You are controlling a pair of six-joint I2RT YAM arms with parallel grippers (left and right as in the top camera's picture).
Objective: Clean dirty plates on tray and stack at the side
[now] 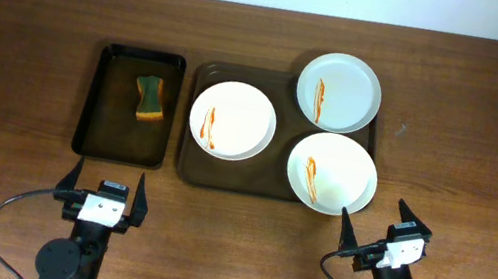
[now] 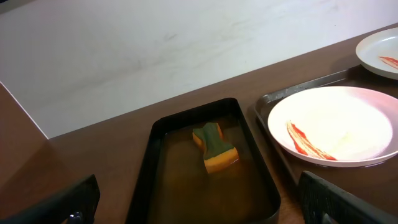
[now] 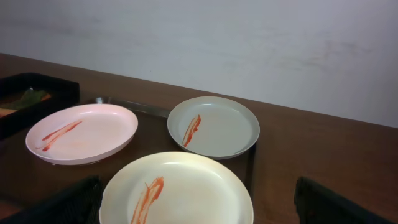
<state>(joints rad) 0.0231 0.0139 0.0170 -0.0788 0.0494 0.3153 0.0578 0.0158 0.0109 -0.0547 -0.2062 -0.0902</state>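
Observation:
Three white plates, each with an orange-red sauce smear, lie on the dark brown tray (image 1: 186,165): one at the left (image 1: 233,120), one at the back right (image 1: 339,92), one at the front right (image 1: 332,172). The right two overhang the tray's rim. My left gripper (image 1: 106,193) is open and empty near the table's front edge, in front of the black tray. My right gripper (image 1: 384,227) is open and empty just in front of the front right plate (image 3: 177,190). The left plate also shows in the left wrist view (image 2: 336,124).
A smaller black tray (image 1: 91,113) stands left of the brown tray and holds a green and orange sponge (image 1: 149,98), seen also in the left wrist view (image 2: 214,148). Bare wooden table lies to the far left, right and front.

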